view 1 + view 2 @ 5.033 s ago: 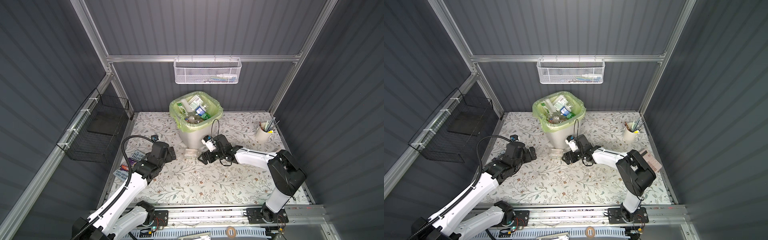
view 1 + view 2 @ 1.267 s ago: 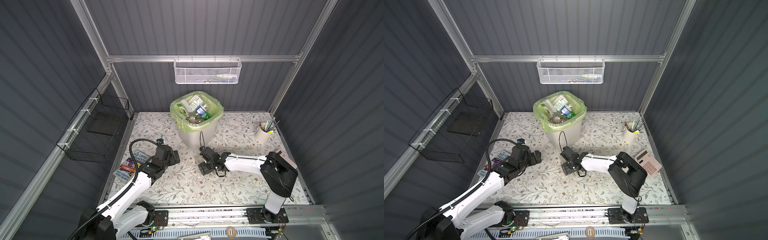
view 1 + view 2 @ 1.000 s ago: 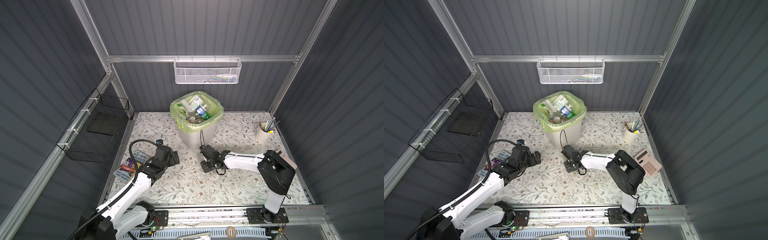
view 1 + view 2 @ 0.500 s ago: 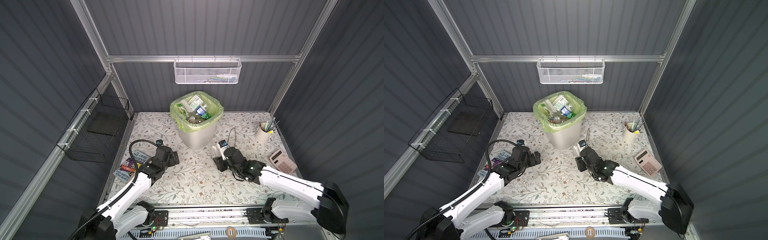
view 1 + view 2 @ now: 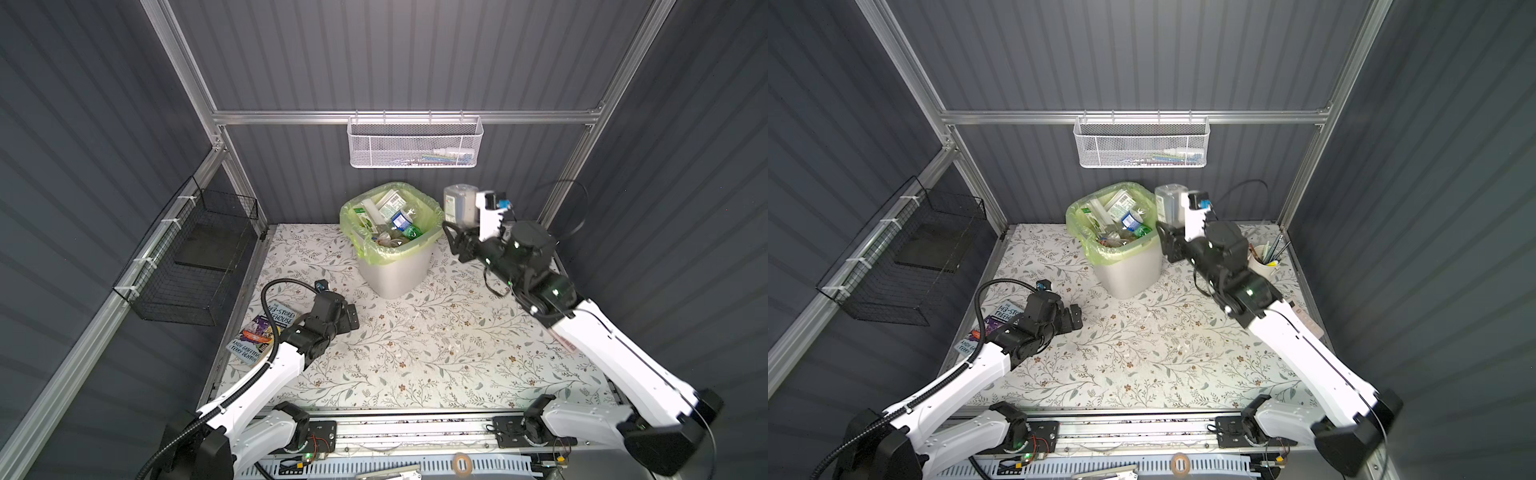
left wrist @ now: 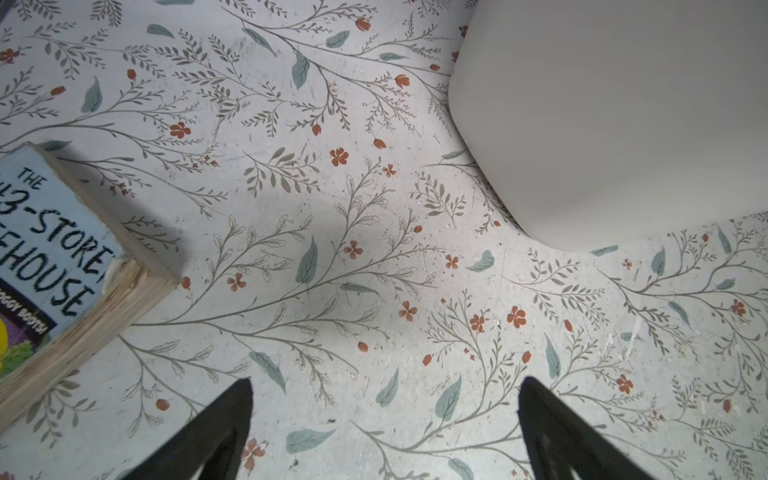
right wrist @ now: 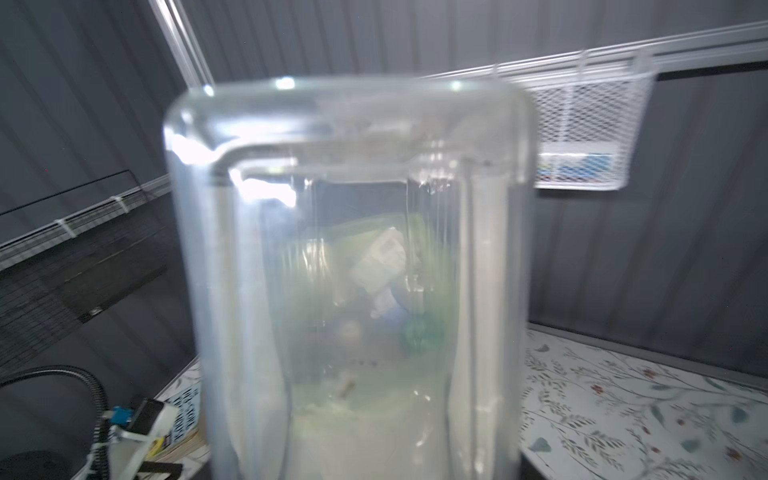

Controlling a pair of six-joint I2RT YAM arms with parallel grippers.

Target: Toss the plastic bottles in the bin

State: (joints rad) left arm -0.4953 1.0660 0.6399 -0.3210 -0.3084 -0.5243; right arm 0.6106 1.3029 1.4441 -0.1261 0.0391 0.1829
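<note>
The right arm is raised high; the right gripper [image 5: 469,226] grips a clear bottle [image 5: 455,203] just beside the bin [image 5: 395,274] rim. The left gripper [image 5: 351,318], wide open, hangs low over open worktop [image 5: 415,353].

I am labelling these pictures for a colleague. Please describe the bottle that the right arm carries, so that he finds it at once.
Find the grey bin with the green bag on the flowered table. Just right of its rim, the right claw holds a bottle in the air. It is clear and squarish; the other bottles lie inside the bin.
</note>
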